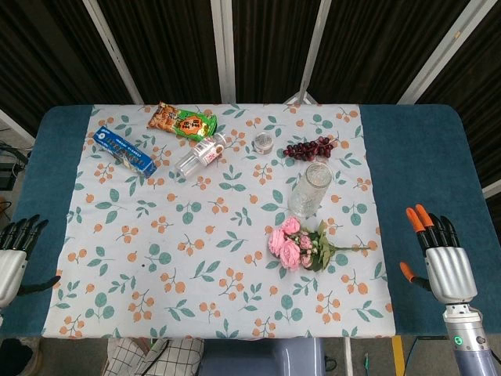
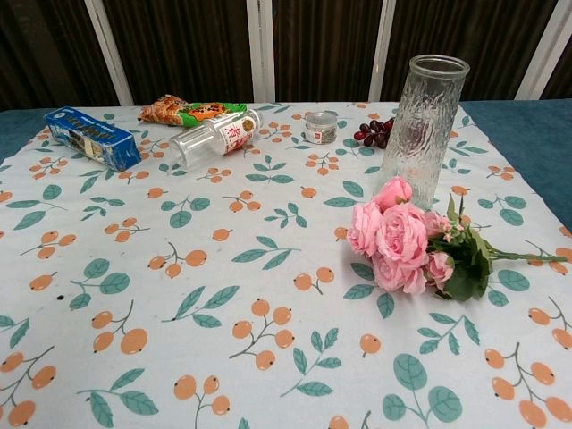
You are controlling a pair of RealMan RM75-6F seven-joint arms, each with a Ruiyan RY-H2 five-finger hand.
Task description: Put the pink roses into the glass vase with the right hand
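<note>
A bunch of pink roses (image 1: 292, 242) (image 2: 398, 239) lies on the floral tablecloth, blooms to the left and green stem pointing right. Just behind it stands the empty glass vase (image 1: 309, 189) (image 2: 423, 116), upright. My right hand (image 1: 442, 253) is held open above the blue table edge at the right, well apart from the roses, fingers spread and pointing away. My left hand (image 1: 14, 251) is held open above the far left edge, holding nothing. Neither hand shows in the chest view.
At the back lie a blue box (image 1: 124, 150) (image 2: 91, 137), an orange-green snack bag (image 1: 182, 121) (image 2: 189, 111), a clear plastic bottle (image 1: 200, 153) (image 2: 214, 137), a small jar (image 1: 264, 142) (image 2: 320, 127) and dark grapes (image 1: 310, 147) (image 2: 373, 132) behind the vase.
</note>
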